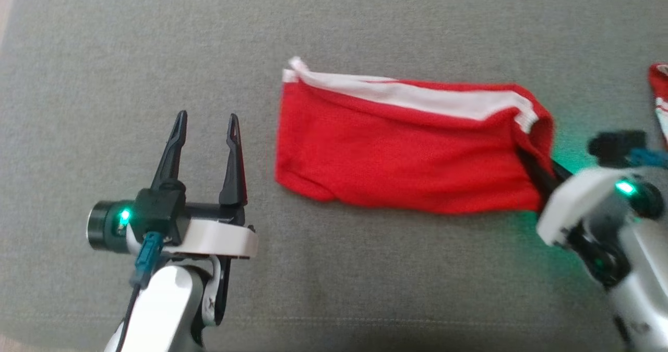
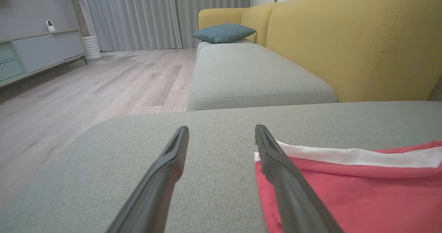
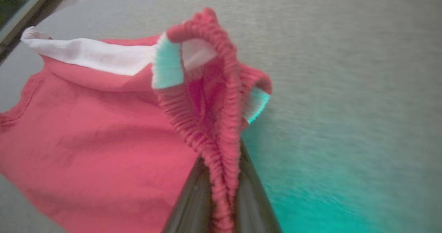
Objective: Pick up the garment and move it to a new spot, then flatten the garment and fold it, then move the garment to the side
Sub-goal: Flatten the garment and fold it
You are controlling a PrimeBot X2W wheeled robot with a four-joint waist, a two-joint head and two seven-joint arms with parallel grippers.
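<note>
The garment is a red pair of shorts with a white side stripe, lying folded on the grey sofa cushion. My right gripper is shut on the garment's ribbed waistband at its right end, lifting that edge a little; its fingertips are hidden by the cloth. To the left of the garment my left gripper stands open, fingers apart and holding nothing. In the left wrist view the garment lies just right of my right-hand finger.
Another red and white piece of cloth lies at the right edge. The yellow sofa backrest rises behind the cushion, with a teal pillow further along. The wooden floor lies beyond the cushion's edge.
</note>
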